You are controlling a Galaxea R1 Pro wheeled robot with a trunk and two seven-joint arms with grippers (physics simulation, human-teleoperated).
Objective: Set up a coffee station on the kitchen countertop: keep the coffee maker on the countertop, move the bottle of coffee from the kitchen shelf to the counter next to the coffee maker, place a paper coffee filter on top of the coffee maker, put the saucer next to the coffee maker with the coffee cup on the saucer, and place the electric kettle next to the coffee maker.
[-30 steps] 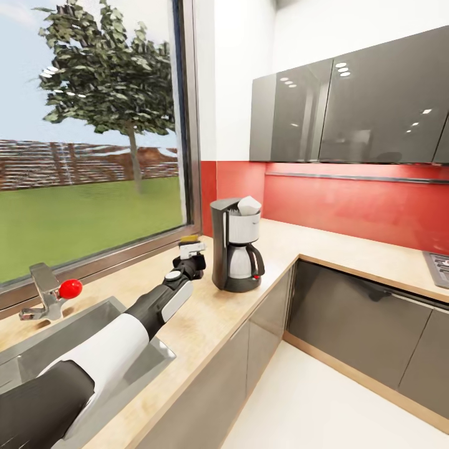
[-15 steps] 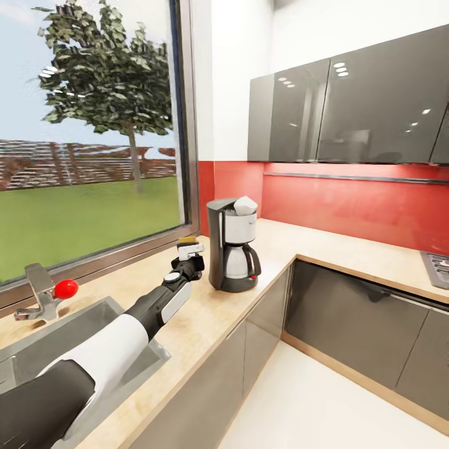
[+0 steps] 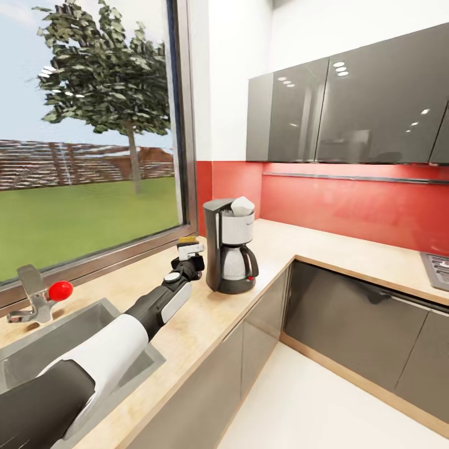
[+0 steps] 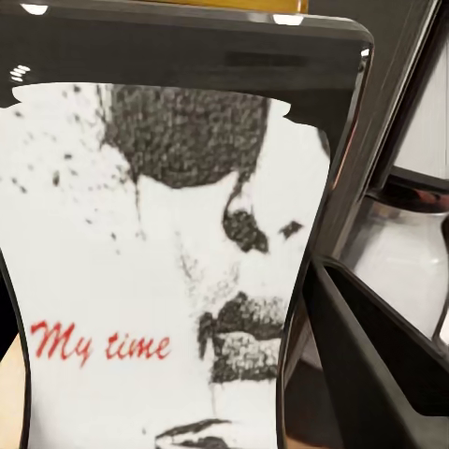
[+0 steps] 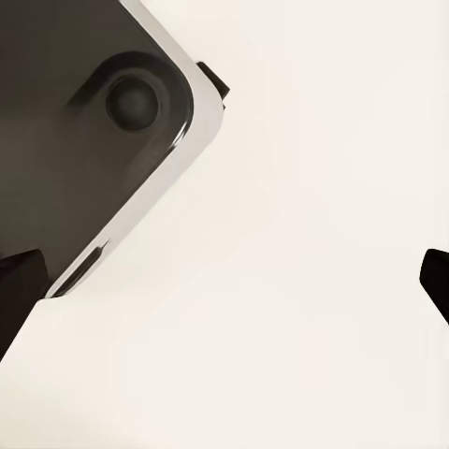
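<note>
Bottle of coffee (image 3: pixel 189 248) pinched in left gripper (image 3: pixel 187 257) above the countertop (image 3: pixel 206 318), just left of the coffee maker (image 3: pixel 228 246).

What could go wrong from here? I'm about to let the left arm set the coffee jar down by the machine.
1. The bottle of coffee in the left gripper hangs close beside the coffee maker; drifting sideways could bump the machine.
2. The paper coffee filter sits loose on the maker's top, so a knock may tip it off.
3. The jar looks to be above the countertop; releasing before contact could topple it.
</note>
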